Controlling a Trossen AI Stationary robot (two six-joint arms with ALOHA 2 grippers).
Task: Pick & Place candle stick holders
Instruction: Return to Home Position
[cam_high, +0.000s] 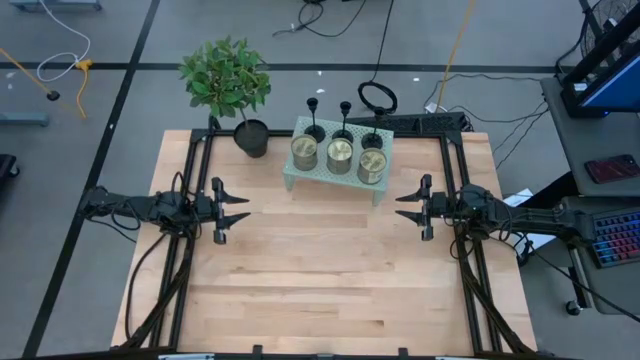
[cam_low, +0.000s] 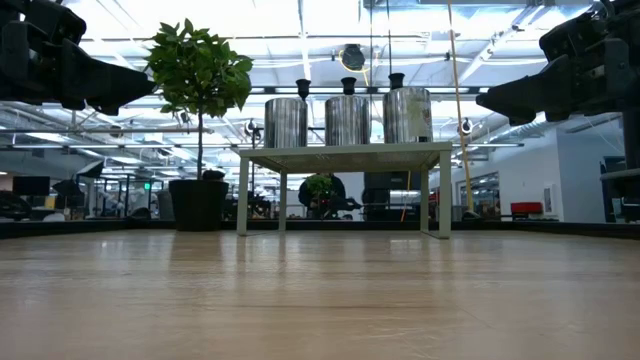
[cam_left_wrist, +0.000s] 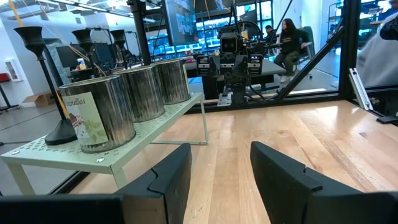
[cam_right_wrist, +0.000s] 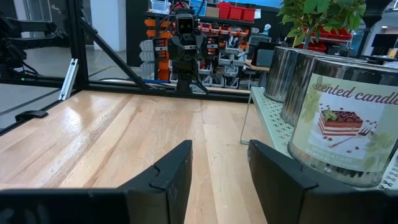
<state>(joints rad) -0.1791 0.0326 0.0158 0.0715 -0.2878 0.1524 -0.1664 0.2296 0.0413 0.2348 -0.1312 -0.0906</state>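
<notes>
Three candle stick holders (cam_high: 316, 130) stand upright in a row along the far edge of the pale green shelf (cam_high: 322, 177), which sits at 12 o'clock on the wooden table (cam_high: 320, 280). Directly in front of them, toward 6 o'clock, three metal scented-candle tins (cam_high: 340, 154) fill the near row, one before each holder. We read this layout as deliberate. The thin, tall stems go at the back, where their cups show above the tins. The squat tins take the front edge, where they are easy to reach. Each holder rests on its flat round base, which we judge is what keeps such a narrow piece steady on the perforated top.

We see the left gripper (cam_high: 238, 207) at 9 o'clock and the right gripper (cam_high: 408, 206) at 3 o'clock, facing each other across bare wood. Both are well apart from the shelf. Each has its fingers spread with nothing between them, as both wrist views show. We take this as a rest posture. With the claws empty and drawn toward the table's sides, neither arm is near the slender stems or the potted plant (cam_high: 228, 78) at 11 o'clock. With every holder and tin on the shelf, the placing looks finished to us.
</notes>
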